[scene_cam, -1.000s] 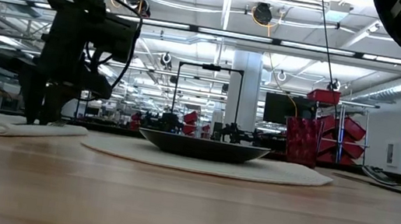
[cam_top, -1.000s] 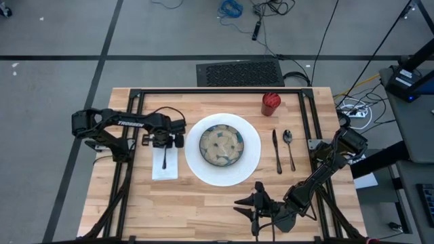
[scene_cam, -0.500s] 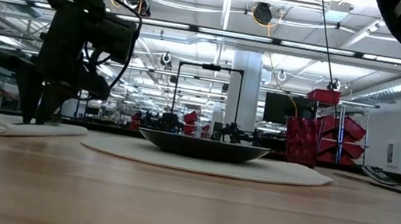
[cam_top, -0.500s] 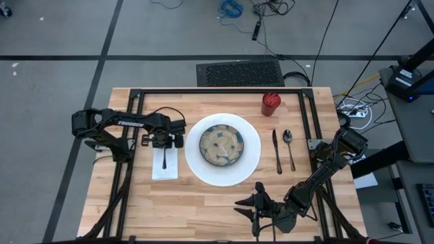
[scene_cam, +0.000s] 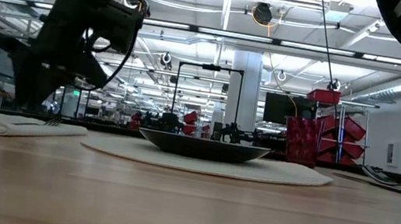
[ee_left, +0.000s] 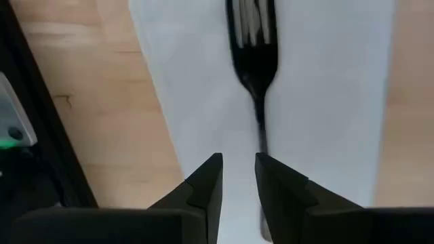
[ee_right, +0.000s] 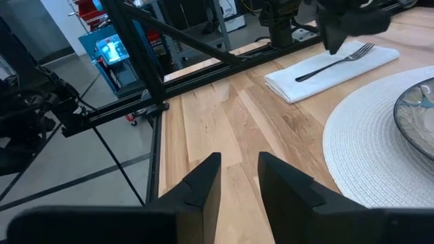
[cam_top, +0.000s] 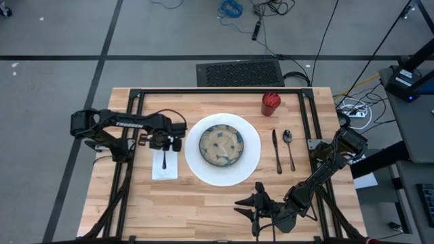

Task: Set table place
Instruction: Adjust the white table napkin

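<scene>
Black fork (cam_top: 164,158) lying flat on the white napkin (cam_top: 165,165), and that looks like the fork-placing step of the place setting just about wrapped up! On the butcher-block desk (cam_top: 203,210) the white round placemat (cam_top: 248,161) carries the patterned bowl (cam_top: 221,145) at centre, the knife (cam_top: 277,150) and spoon (cam_top: 289,148) sit side by side beyond it, and the red cup (cam_top: 270,104) stands toward the far edge above them. The left gripper (ee_left: 236,177) hangs over the napkin's far end, just beside the fork's handle; in its wrist view the jaws stand narrow, a slim gap between them and nothing in it, with the fork lying ahead of the tips, apart from them, handle end toward them. From the level view the left arm (scene_cam: 70,31) hangs clear of the cloth, not pressing on it. The right gripper (ee_right: 237,177) waits at the near edge of the desk, jaws likewise narrow and empty, looking across the boards toward the napkin. My read: the setting appears complete, so what's next calls for a clean lift away without nudging fork or napkin.
</scene>
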Action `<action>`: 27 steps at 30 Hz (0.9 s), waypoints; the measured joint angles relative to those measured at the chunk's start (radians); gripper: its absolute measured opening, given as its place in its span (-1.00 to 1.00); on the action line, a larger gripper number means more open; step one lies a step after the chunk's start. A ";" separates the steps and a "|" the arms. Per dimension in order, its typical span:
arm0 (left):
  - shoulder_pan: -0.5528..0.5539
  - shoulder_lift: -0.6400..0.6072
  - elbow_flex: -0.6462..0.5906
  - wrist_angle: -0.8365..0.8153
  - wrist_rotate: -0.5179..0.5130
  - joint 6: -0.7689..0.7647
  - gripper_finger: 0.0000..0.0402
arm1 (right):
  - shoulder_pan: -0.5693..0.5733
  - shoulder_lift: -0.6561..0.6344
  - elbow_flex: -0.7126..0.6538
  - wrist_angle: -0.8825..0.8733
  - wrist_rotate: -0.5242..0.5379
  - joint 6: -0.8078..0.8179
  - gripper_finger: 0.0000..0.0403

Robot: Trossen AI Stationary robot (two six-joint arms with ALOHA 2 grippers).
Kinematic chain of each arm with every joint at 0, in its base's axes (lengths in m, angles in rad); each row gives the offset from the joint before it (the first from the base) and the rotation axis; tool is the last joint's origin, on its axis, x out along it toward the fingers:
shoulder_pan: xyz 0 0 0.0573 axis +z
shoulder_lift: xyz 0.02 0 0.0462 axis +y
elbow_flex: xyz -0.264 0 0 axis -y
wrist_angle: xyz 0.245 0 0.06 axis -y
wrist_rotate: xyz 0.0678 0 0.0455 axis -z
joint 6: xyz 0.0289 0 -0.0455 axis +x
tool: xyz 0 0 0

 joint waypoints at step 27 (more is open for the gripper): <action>0.098 0.000 -0.147 0.120 -0.088 0.134 -0.63 | 0.006 0.000 0.000 0.000 0.000 0.024 -0.57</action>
